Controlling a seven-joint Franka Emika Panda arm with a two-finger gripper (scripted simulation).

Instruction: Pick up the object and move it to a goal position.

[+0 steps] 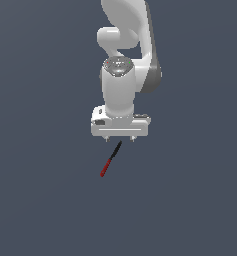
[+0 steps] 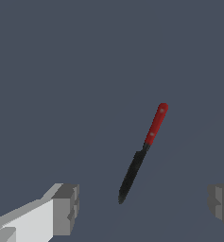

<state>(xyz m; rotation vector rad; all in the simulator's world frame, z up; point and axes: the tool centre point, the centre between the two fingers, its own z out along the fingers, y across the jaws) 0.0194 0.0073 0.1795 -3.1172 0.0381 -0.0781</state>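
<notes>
A: What does the exterior view show?
B: A white arm (image 1: 125, 60) reaches down over a plain dark grey worktop (image 1: 40, 200); its gripper (image 1: 120, 138) faces down, only short finger stubs showing.
A: And the rod (image 1: 110, 159)?
B: Just below the gripper, slanted: black end nearest the fingers (image 1: 133, 138), red end toward the view's lower left. Whether they touch is unclear.

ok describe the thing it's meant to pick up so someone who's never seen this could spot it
Find the white robot arm hanging over the plain dark grey floor. Just below its open tool lies a thin short rod, untouched. It is the only loose item there: one end red, the other black and tapered, much like a small knife.
</notes>
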